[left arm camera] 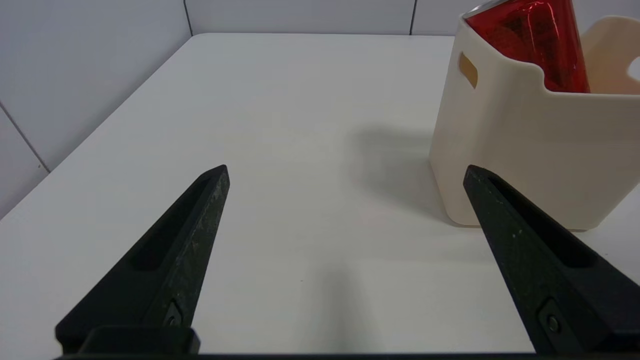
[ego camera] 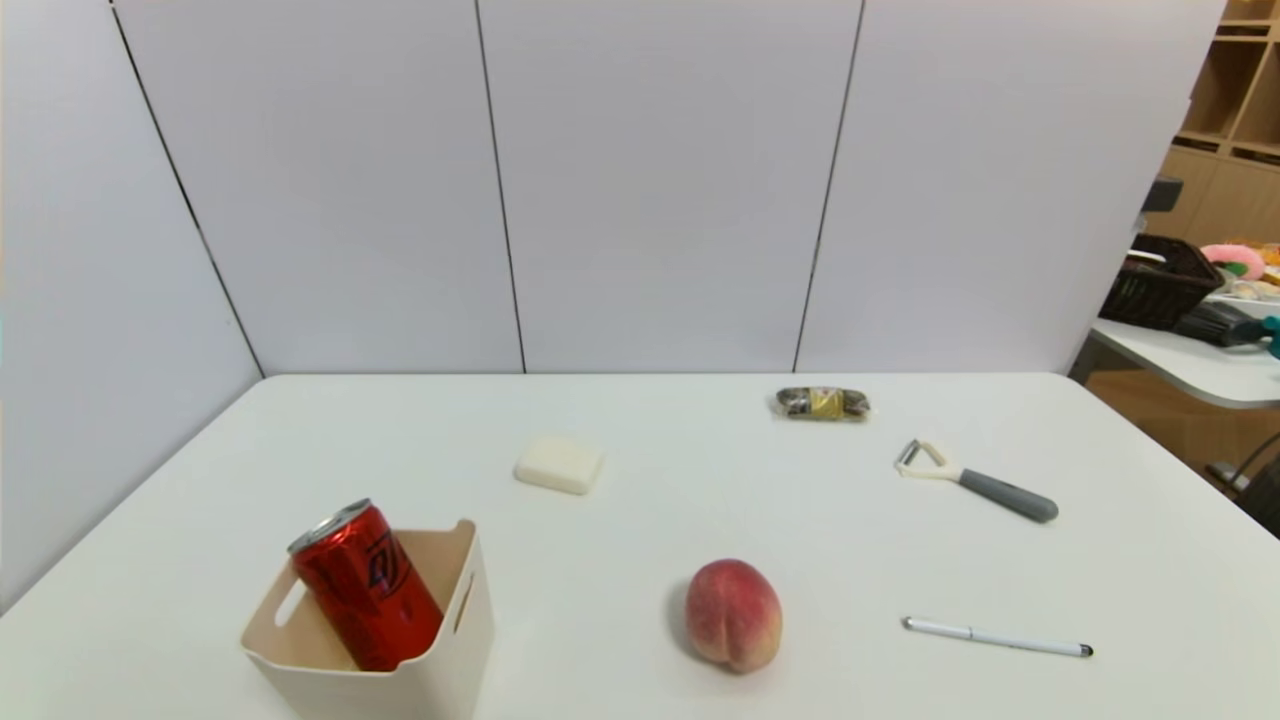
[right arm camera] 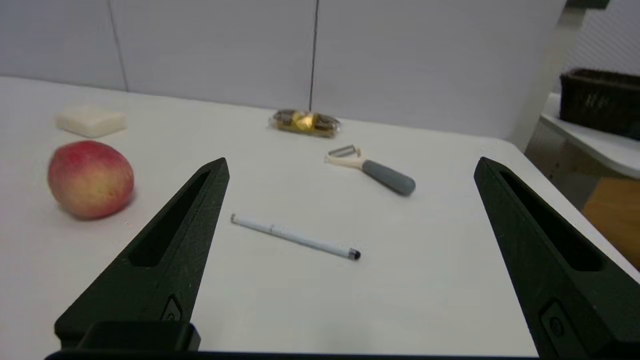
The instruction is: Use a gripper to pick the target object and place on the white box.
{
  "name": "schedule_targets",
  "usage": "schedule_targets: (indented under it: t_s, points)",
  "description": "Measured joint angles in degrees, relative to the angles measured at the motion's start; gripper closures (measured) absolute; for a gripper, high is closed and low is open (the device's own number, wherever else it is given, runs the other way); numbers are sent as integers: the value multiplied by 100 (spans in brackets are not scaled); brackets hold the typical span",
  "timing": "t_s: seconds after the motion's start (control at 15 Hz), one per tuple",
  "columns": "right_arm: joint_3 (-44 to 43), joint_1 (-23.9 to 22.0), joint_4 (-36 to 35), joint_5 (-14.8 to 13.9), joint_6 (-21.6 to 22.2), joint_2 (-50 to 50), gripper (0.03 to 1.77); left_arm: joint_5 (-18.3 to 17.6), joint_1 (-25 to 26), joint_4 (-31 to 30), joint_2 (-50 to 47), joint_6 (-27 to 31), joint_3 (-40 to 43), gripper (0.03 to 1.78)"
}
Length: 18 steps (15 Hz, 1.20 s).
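Claws stand apart and hold nothing, the left claw [left arm camera: 346, 172] beside the box and the right claw [right arm camera: 352, 162] over the bench [ego camera: 620, 520] on the peach's side of the box. Glossy and cylindrical, the red can [ego camera: 375, 590] leans inside the smooth, cream plastic box [ego camera: 460, 665], so placing looks done, with nothing evident left. Beyond the box lie a matte soap-like block [ego camera: 558, 465] and a rounded peach [ego camera: 733, 615].

White table [ego camera: 620, 540]: bin [ego camera: 455, 670]; soap-like block [ego camera: 560, 465]; peach [ego camera: 733, 615]; peeler [ego camera: 1005, 495]; pen [ego camera: 998, 637]; wrapped item [ego camera: 824, 403].
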Motion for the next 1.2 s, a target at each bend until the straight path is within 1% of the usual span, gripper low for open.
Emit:
schedule_targets:
  t_s: [0.07, 0.2, 0.27, 0.33, 0.4, 0.53, 1.2]
  points:
    - [0, 2, 228, -160, 20, -89, 10, 0, 0, 0, 0, 0, 0, 12]
    - [-11, 6, 595, -352, 78, -194, 10, 0, 0, 0, 0, 2, 0, 12]
    - [-16, 6, 601, -501, 188, -224, 10, 0, 0, 2, 0, 2, 0, 12]
    - [-10, 6, 601, -668, 394, -243, 10, 0, 0, 0, 0, 0, 0, 12]
    - [-5, 6, 656, -740, 573, -250, 10, 0, 0, 2, 0, -2, 0, 12]
    - [-2, 9, 683, -767, 716, -254, 10, 0, 0, 2, 0, 0, 0, 12]
    - [0, 6, 683, -764, 727, -254, 10, -2, 0, 0, 0, 2, 0, 12]
